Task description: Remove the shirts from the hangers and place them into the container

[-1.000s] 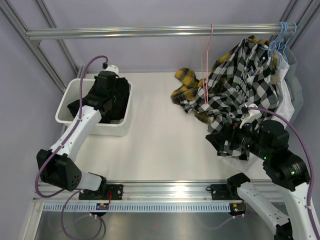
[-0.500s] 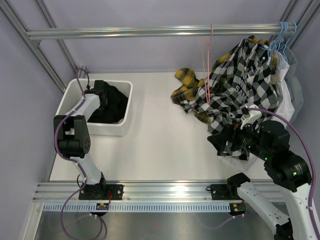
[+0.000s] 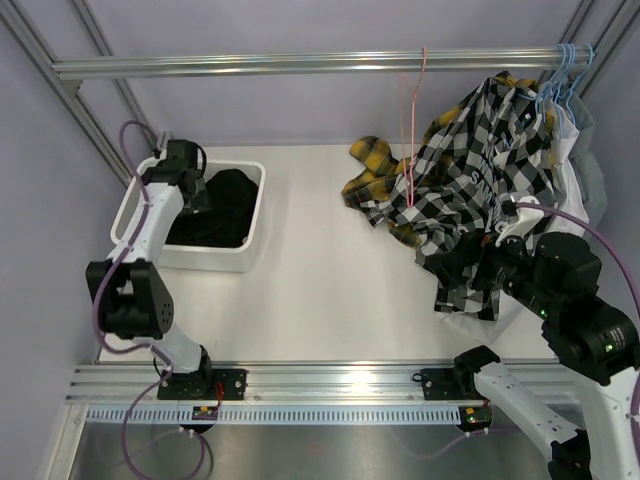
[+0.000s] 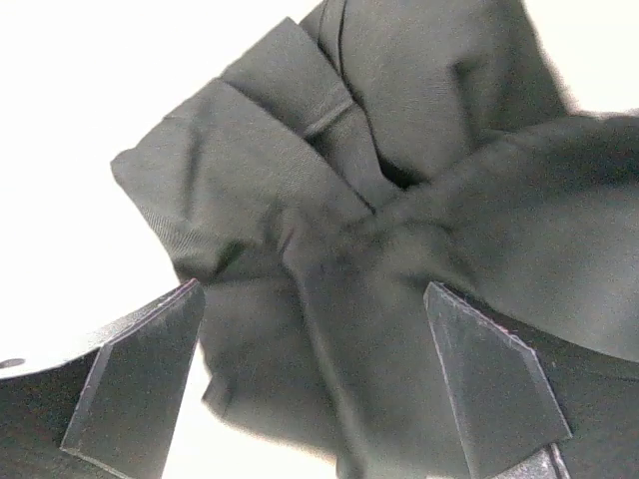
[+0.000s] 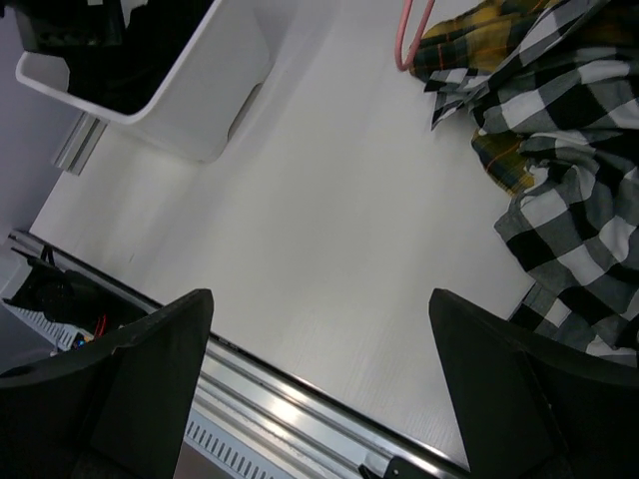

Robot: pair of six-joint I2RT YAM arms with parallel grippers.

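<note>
The plain black shirt (image 3: 222, 205) lies bunched inside the white container (image 3: 132, 222) at the back left. My left gripper (image 3: 197, 195) hangs over the tub's left part, jaws open; in the left wrist view the black shirt (image 4: 379, 180) lies loose just beyond the gripper (image 4: 319, 389). The black-and-white checked shirt (image 3: 480, 170) hangs from light blue hangers (image 3: 558, 80) at the right. A yellow-and-black plaid shirt (image 3: 372, 165) trails onto the table beneath it. A bare pink hanger (image 3: 410, 130) hangs on the rail. My right gripper (image 3: 447, 270) is open and empty in front of the checked shirt's hem (image 5: 569, 180).
A white shirt (image 3: 575, 190) hangs behind the checked one at the far right. The metal rail (image 3: 300, 65) spans the back. Bare white table (image 5: 329, 230) lies between the tub (image 5: 190, 110) and the hanging shirts. The aluminium base rail (image 3: 330, 380) runs along the near edge.
My left gripper has opened and let go of the black shirt, and its arm has swung to the tub's back left. The right arm has shifted slightly right.
</note>
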